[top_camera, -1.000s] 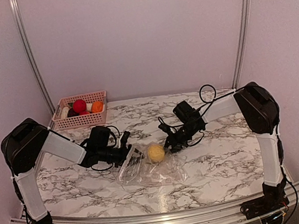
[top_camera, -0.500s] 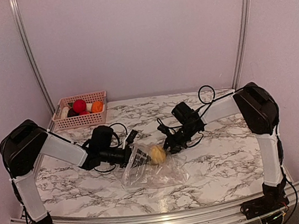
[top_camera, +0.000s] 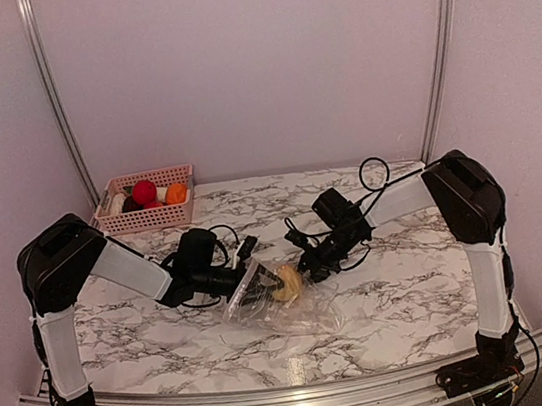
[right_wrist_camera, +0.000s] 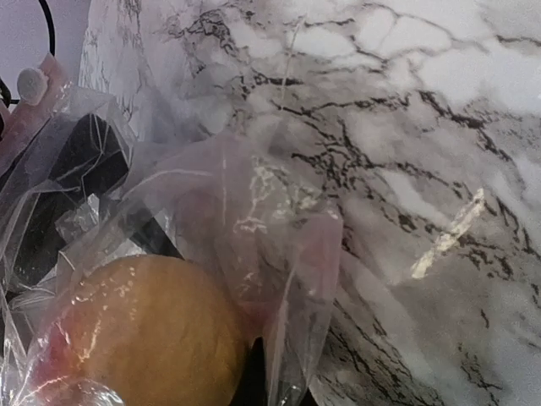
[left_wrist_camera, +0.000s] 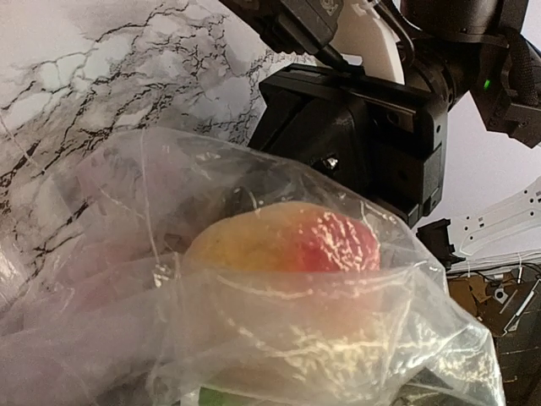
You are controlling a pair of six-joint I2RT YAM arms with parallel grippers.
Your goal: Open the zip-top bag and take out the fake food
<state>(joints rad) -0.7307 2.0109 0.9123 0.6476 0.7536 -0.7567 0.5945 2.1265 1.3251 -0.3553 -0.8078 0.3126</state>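
Zip-top bag (top_camera: 306,311) lies on marble table (top_camera: 414,284), yellow-red toy fruit (top_camera: 286,284) inside it; right gripper (top_camera: 308,266) clamped on bag edge; left gripper (top_camera: 252,281) at the mouth, spread unclear to us; we judge film limp, slippery, fruit light, rigid; take fruit across its middle.

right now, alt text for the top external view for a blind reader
The left claw and right claw meet at a clear zip-top bag mid-table holding a yellow toy fruit; the left is at the bag's mouth, the right shut on its edge. A pink basket of toy food sits at the back left of the marble table.
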